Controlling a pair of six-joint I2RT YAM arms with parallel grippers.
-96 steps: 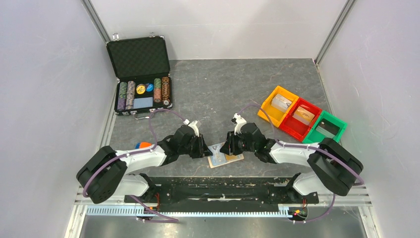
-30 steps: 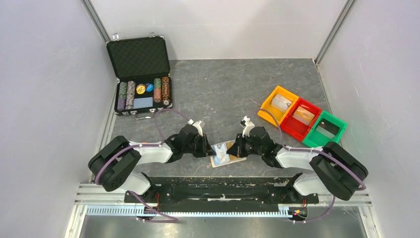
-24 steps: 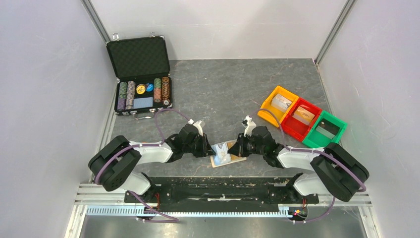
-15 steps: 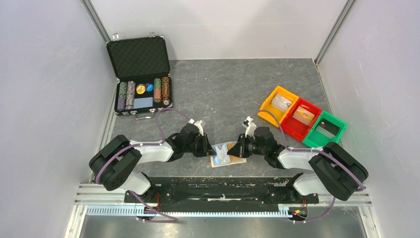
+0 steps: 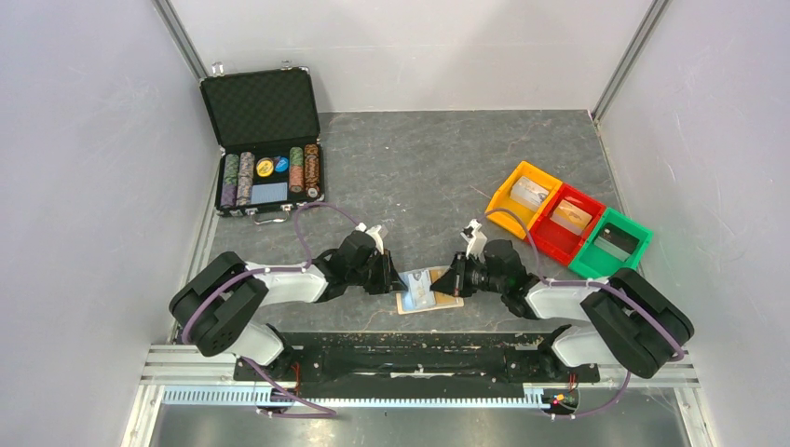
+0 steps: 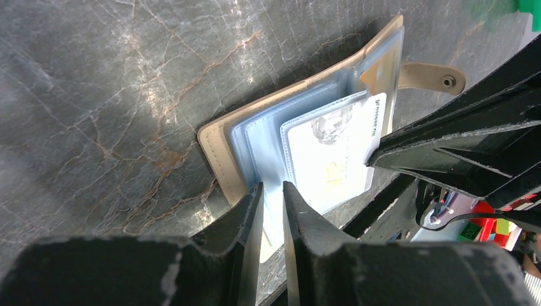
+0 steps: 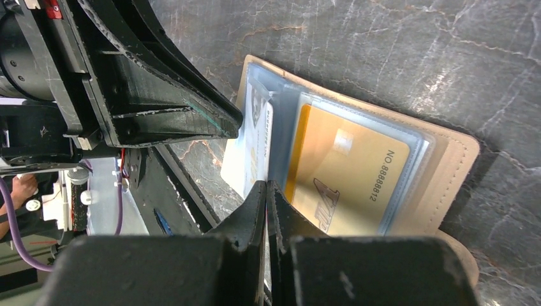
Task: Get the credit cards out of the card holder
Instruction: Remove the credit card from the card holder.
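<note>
The tan card holder (image 5: 427, 291) lies open between my two grippers, near the table's front edge. In the left wrist view its tan cover (image 6: 217, 153) holds blue sleeves, and one leaf stands raised with a white credit card (image 6: 332, 153) in it. My left gripper (image 6: 272, 191) is slightly open over a blue sleeve at the leaf's near end. My right gripper (image 7: 266, 186) is shut on the far edge of that leaf, where the white card (image 7: 255, 143) sticks out. A gold-orange credit card (image 7: 348, 172) lies flat in a clear sleeve beside it.
An open black chip case (image 5: 265, 140) stands at the back left. Orange (image 5: 522, 197), red (image 5: 565, 222) and green (image 5: 610, 240) bins sit at the right. The wallet's tan tab (image 6: 434, 75) points away from the left gripper. The black base rail (image 5: 419, 349) runs just in front of the wallet.
Both grippers have closed in on the wallet. Over the last second the right gripper has drawn slightly to the right with the leaf held up. The left gripper has stayed in place.
</note>
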